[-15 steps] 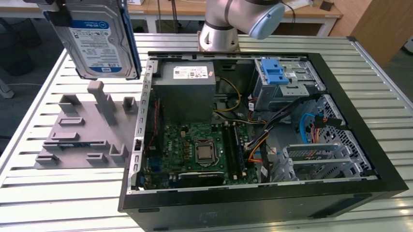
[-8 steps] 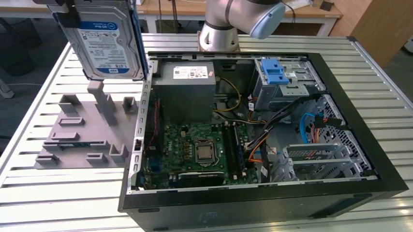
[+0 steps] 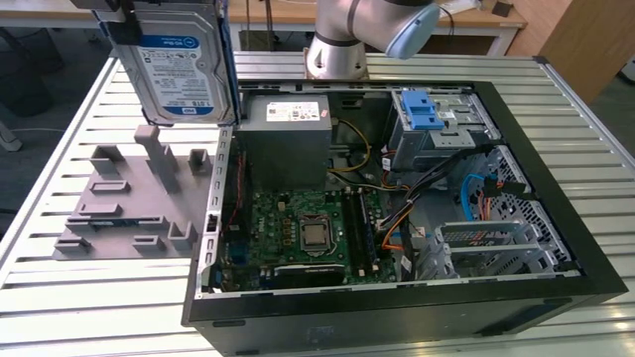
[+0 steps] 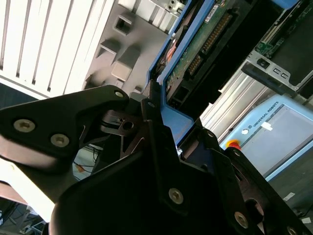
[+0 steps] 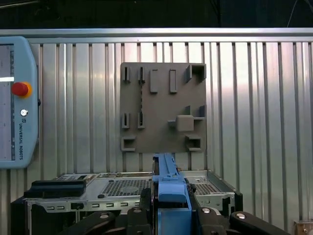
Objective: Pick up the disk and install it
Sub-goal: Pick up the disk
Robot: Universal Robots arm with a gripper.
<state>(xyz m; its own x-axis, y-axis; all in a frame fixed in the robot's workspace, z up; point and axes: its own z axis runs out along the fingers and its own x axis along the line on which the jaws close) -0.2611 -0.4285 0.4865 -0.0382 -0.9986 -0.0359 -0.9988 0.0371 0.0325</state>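
We record the slatted metal table (image 3: 59, 297) as the bearing surface, lying well below the claw. On it stands the open computer case (image 3: 397, 316), below the claw and off towards the exterior view's right. The grey fixture plate (image 3: 109, 223) lies directly beneath the claw, its upright posts rising towards the load. Inside the case, the power supply box (image 3: 288, 141) sits nearest the claw's side. The drive cage (image 3: 436, 126) with its blue latch (image 3: 421, 111) stands well apart from the claw, across the case. The disk (image 3: 184, 67) hangs upright from the claw, label facing the exterior camera. It is clear of the plate and just beside the case's near wall. The gripper (image 5: 171, 198) is pinching the disk by the blue carrier, which shows between the black fingers (image 5: 146, 200) in the first wrist view. We judge the hold to be narrow, on the plastic frame at one end alone. The carrier could flex or the drive could swing or slip under any quick travel. We also judge the lower corners to be exposed. They could strike the fixture posts, the case wall or the power supply box. Loose cables (image 3: 476, 186) near the cage could snag the carrier.
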